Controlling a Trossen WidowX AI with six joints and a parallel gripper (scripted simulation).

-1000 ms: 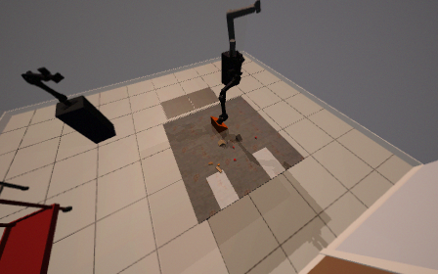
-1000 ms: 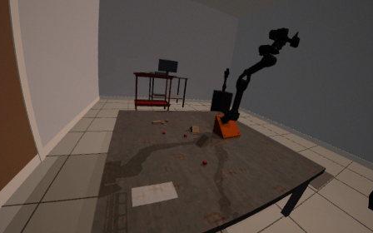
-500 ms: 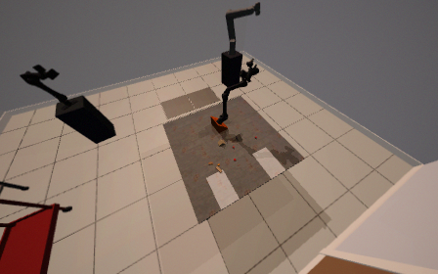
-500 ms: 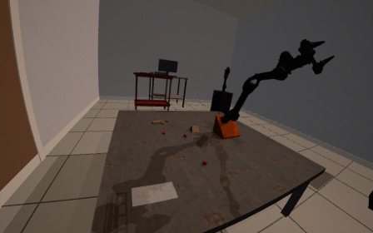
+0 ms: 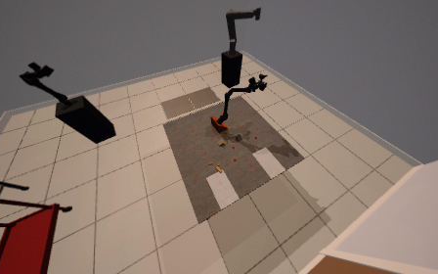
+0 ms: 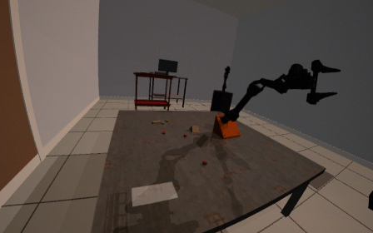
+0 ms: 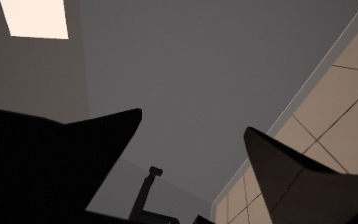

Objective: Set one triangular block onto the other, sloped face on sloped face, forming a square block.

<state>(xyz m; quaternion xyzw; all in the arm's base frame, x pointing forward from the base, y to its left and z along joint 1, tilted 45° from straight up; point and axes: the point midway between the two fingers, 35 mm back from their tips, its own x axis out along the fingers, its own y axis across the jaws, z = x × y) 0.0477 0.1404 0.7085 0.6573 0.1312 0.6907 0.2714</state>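
A tan triangular block lies on the dark table, a little in front of the arm's orange base. A second tan wooden piece lies farther along the table, apart from the first; its shape is too small to tell. My gripper is open and empty. It is stretched out high in the air beyond the table's edge, far from both blocks. The wrist view shows the wall, the floor tiles, a bright ceiling light, another robot arm and the two fingers.
Small red balls are scattered on the table. A tiny tan bit lies by the second piece. A pale sheet lies flat near the table's end. Black pedestals with other robot arms stand on the floor.
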